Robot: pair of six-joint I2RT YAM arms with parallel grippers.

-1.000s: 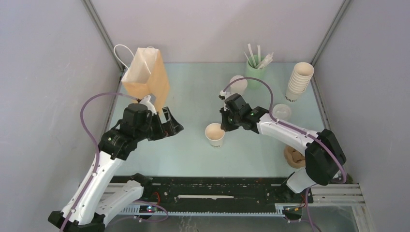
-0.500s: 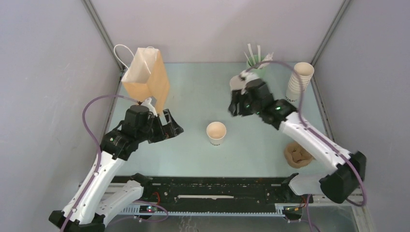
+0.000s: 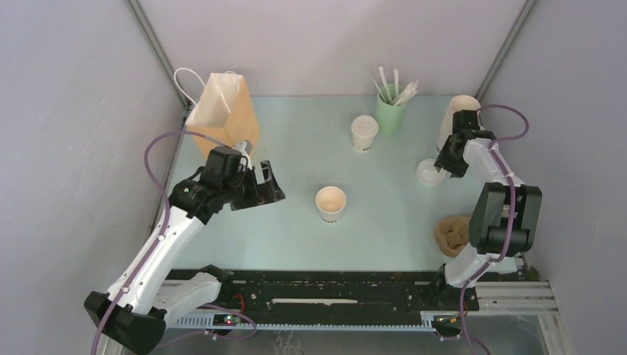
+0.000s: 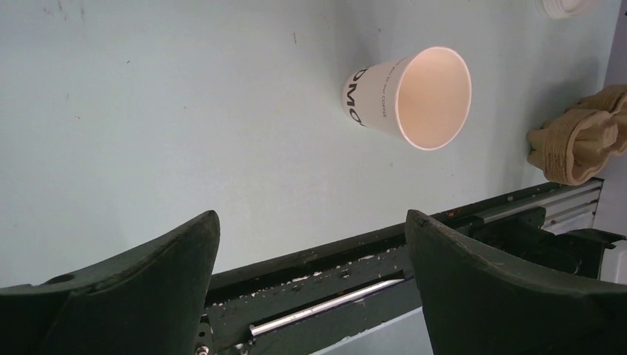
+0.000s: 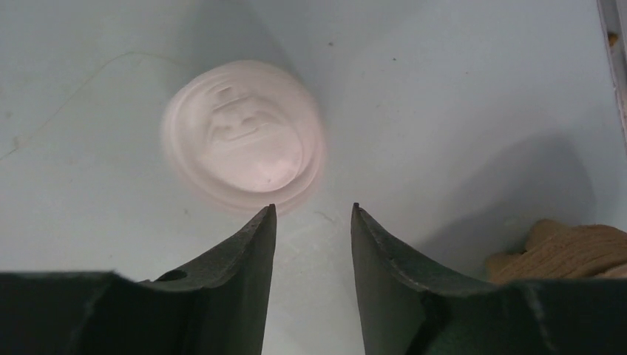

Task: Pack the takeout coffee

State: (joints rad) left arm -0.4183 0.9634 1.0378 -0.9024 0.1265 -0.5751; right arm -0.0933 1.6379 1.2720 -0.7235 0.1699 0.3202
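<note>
One lidded cream cup stands upright at the back centre. A second cream cup stands mid-table with no lid; in the left wrist view its open mouth shows. A loose white lid lies flat at the right, and shows just ahead of the fingertips in the right wrist view. My right gripper hovers low beside the lid, narrowly open and empty. My left gripper is wide open and empty, left of the lidless cup. The brown paper bag stands open at the back left.
A green cup of white sticks stands at the back. A tall stack of lidless cups is at the back right, next to my right arm. A stack of brown cardboard cup sleeves lies near the front right.
My right arm left the lidless cup, swung back past the lidded cup and then right, ending beside the loose lid. My left arm shifted only slightly.
</note>
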